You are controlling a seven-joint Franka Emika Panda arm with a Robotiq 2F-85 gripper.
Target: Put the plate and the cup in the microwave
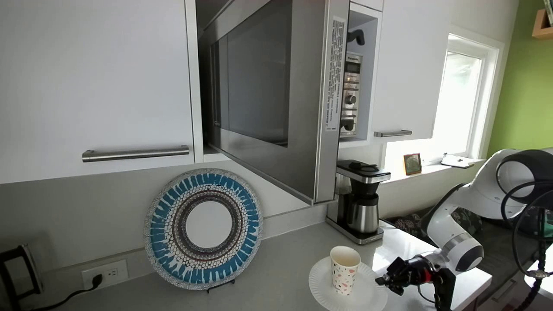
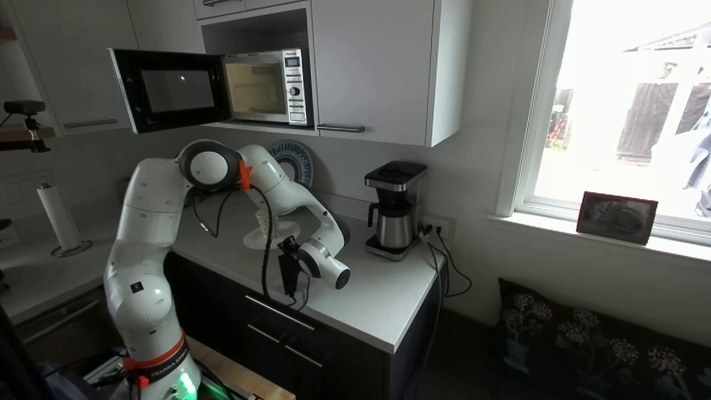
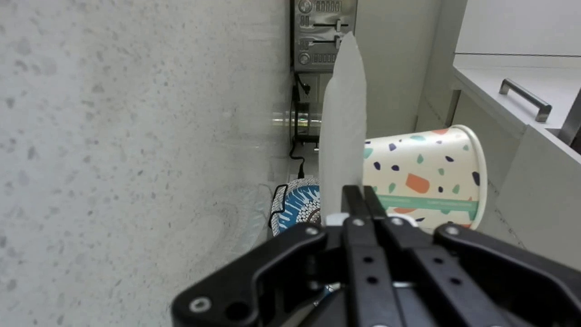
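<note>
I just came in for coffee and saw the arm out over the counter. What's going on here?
A robot arm has its gripper shut on the edge of a white plate, and a cup stands on that plate. It appears to be held clear of the counter. Above, the microwave has its door open, but neither plate nor cup is inside yet.
</note>
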